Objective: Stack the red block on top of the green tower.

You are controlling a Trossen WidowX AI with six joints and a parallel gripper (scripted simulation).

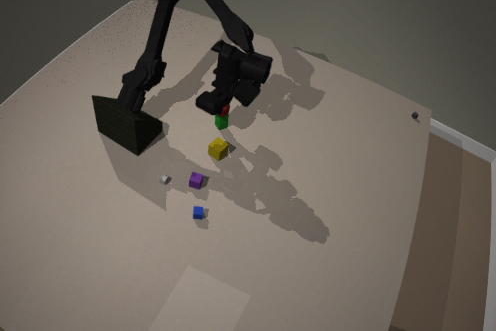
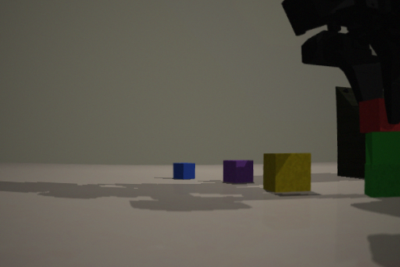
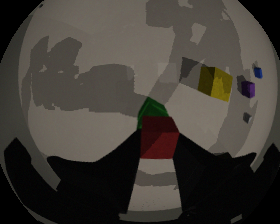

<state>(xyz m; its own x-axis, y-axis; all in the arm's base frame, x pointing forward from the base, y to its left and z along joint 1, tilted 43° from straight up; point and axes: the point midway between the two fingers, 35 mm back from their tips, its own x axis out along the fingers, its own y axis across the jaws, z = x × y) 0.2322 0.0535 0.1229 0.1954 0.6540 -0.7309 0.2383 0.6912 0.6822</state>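
Observation:
The red block (image 1: 225,110) (image 2: 370,117) (image 3: 159,141) is between the fingers of my gripper (image 2: 381,110) (image 3: 156,133), which is shut on it. The green tower (image 1: 221,122) (image 2: 383,164) (image 3: 151,107) stands upright, two blocks high. In the exterior view the red block's underside meets the tower's top, with no gap seen, and its left side juts slightly past the tower's left edge. The right part of both is cut off there. In the wrist view the red block hides part of the tower's top.
A yellow block (image 1: 218,149) (image 2: 287,173) (image 3: 215,83) stands near the tower. Farther off are a purple block (image 1: 196,180) (image 2: 238,171) (image 3: 248,89), a blue block (image 1: 198,212) (image 2: 184,171) (image 3: 258,72) and a small pale piece (image 1: 165,179) (image 3: 247,118). A dark wedge (image 1: 120,126) (image 2: 350,140) stands at the arm's base.

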